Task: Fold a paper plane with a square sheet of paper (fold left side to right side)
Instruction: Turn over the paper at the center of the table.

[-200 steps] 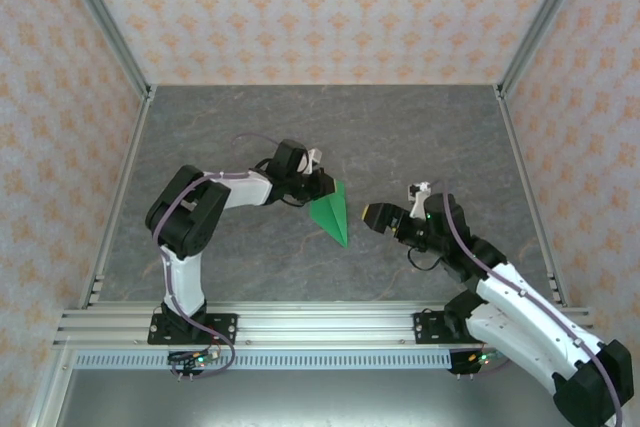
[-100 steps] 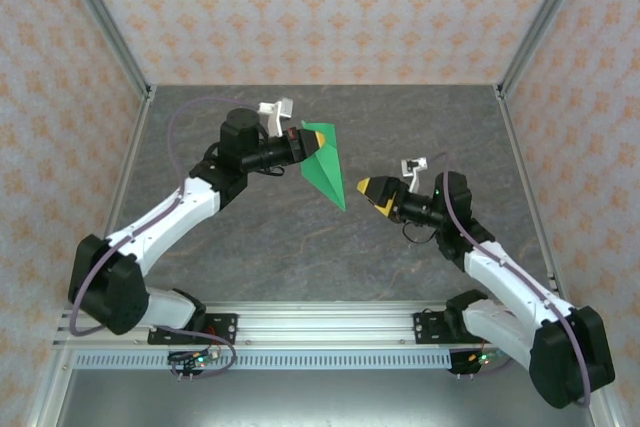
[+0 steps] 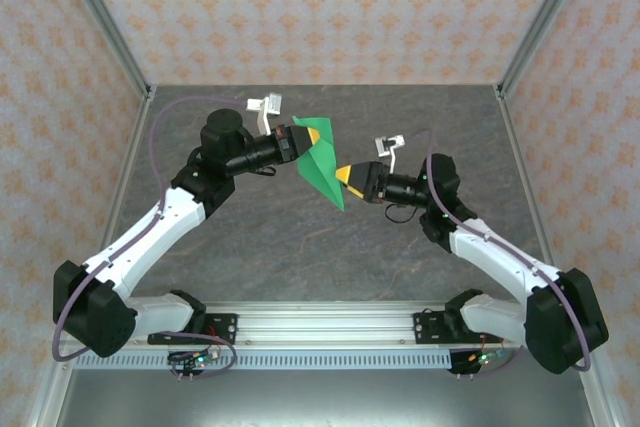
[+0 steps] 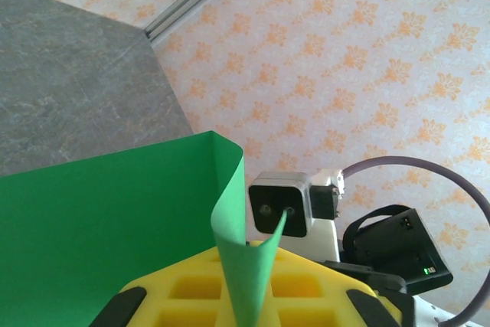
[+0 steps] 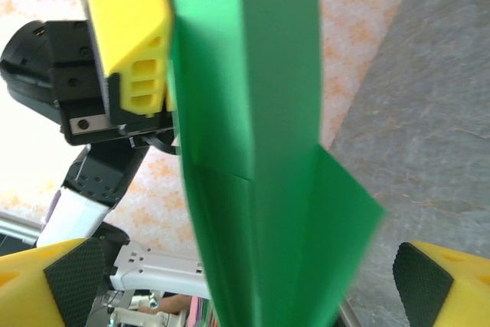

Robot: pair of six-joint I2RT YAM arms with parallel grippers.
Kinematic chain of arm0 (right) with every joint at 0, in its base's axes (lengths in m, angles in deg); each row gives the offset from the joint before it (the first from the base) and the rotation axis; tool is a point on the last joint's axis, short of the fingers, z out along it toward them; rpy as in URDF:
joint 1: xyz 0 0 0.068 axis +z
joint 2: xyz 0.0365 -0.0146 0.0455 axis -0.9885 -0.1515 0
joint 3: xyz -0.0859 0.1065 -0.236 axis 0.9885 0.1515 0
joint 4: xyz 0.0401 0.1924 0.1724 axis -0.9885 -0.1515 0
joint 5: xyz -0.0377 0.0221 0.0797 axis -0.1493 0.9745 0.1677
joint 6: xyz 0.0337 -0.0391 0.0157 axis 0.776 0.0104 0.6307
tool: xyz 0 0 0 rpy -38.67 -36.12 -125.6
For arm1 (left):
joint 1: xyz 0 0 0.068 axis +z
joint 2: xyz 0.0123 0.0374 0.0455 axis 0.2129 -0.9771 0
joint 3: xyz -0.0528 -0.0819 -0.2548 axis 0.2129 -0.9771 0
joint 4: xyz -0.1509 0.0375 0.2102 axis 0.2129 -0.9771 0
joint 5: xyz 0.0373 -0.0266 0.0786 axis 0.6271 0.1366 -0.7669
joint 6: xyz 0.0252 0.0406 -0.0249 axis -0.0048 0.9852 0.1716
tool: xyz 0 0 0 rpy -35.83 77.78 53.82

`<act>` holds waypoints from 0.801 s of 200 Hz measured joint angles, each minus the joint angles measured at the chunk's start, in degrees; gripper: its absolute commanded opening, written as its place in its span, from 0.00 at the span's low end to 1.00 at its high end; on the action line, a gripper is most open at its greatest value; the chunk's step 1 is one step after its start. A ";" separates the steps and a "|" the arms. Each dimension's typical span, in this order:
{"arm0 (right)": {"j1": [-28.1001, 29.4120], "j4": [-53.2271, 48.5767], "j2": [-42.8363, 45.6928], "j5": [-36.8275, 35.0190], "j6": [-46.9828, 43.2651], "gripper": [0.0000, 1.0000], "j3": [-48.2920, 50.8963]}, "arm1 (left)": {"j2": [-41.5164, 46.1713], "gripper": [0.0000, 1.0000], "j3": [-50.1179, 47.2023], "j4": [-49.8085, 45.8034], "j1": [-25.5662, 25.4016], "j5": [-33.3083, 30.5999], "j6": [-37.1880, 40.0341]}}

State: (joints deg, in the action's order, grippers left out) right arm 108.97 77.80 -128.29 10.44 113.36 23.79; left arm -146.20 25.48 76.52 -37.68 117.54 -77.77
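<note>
The green paper plane hangs in the air above the table's middle, a folded pointed shape with its tip toward the near side. My left gripper is shut on its upper far part. In the left wrist view, the paper rises from between the yellow fingers. My right gripper sits at the paper's right edge. In the right wrist view, the folded layers stand between wide-apart yellow fingers, so this gripper is open around the paper without pinching it.
The grey stone-look table lies below, boxed in by patterned walls and aluminium posts. A rail carrying both arm bases runs along the near edge. The left gripper's yellow finger faces the right wrist camera.
The left arm lifted the paper off the table and carried it up and back. The right gripper moved left and up until its open fingers reached the paper's edge.
</note>
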 measured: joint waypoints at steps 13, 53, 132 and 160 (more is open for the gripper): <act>0.94 0.70 -0.39 0.00 0.22 1.00 -0.98 | -0.02 0.08 0.02 0.04 0.00 0.57 -0.61; 2.08 1.20 -1.86 0.00 0.59 0.78 -3.58 | -0.07 0.09 0.74 0.02 -0.11 1.60 -1.05; 2.32 -7.87 -1.90 -0.48 -5.18 0.29 -5.35 | -3.54 0.16 1.90 -3.72 -0.11 1.53 -0.57; 2.32 -12.52 -1.90 -1.16 -8.20 0.15 -6.05 | -3.93 0.40 2.23 -5.66 -0.11 1.31 0.22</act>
State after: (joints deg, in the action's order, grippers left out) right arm 111.29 65.27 -130.19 9.28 105.16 17.74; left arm -150.14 27.71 70.86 -37.79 118.85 -77.55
